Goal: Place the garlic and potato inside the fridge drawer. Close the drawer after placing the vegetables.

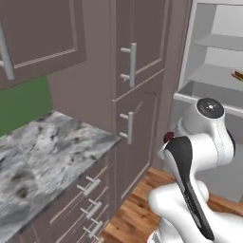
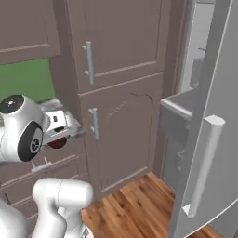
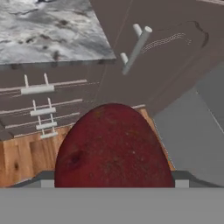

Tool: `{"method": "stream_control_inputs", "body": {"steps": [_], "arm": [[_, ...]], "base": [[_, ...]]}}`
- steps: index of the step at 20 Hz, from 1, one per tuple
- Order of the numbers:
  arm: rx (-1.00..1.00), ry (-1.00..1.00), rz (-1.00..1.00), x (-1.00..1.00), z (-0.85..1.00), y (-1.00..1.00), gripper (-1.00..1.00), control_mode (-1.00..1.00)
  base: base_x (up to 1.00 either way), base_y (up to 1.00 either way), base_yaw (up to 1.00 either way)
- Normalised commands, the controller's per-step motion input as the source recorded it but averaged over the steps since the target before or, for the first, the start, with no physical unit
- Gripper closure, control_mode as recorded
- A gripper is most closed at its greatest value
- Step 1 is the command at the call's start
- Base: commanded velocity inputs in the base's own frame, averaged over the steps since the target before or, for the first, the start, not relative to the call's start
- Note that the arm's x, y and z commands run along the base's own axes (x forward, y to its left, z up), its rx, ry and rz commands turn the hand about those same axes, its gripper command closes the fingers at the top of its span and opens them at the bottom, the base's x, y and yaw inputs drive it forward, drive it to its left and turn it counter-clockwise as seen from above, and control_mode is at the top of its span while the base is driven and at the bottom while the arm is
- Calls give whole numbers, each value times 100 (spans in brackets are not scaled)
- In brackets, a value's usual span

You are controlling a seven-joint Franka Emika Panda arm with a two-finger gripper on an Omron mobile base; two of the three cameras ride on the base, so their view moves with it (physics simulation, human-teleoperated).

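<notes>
One potato [image 3: 114, 146], dark reddish-maroon, sits clamped in the gripper [image 2: 65, 135]; in the hand view it bulks large in the foreground with the two finger tips pressed against its sides. In the right base view the potato [image 2: 57, 143] shows as a small red lump just under the gripper, held in the air in front of the brown cabinets. In the left base view a sliver of it [image 1: 169, 137] peeks out from behind the white arm.

One fridge drawer [image 1: 190, 92], pale grey, stands pulled out at the open fridge, well apart from the potato; its front [image 2: 179, 114] also shows in the right base view beside the open fridge door [image 2: 209, 139]. Two flat grey shelves [image 1: 216, 42] sit above it. One orange-brown item [image 1: 237, 75] lies on the lower shelf.

One marble counter [image 1: 42, 152], with four drawer handles below it [image 1: 90, 209]. Two vertical handles on the tall cabinet [image 1: 130, 64].
</notes>
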Motion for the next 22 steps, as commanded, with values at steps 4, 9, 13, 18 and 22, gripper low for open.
{"method": "stream_control_inputs", "body": {"steps": [4,9,13,18,22], "arm": [[0,0,0,0,0,0,100,100],[0,0,0,0,0,0,100,100],[0,0,0,0,0,0,100,100],[0,0,0,0,0,0,100,100],[0,0,0,0,0,0,100,100]], "base": [[17,-7,-61],[49,-12,-54],[60,8,-43],[71,15,-35],[67,37,-30]]}}
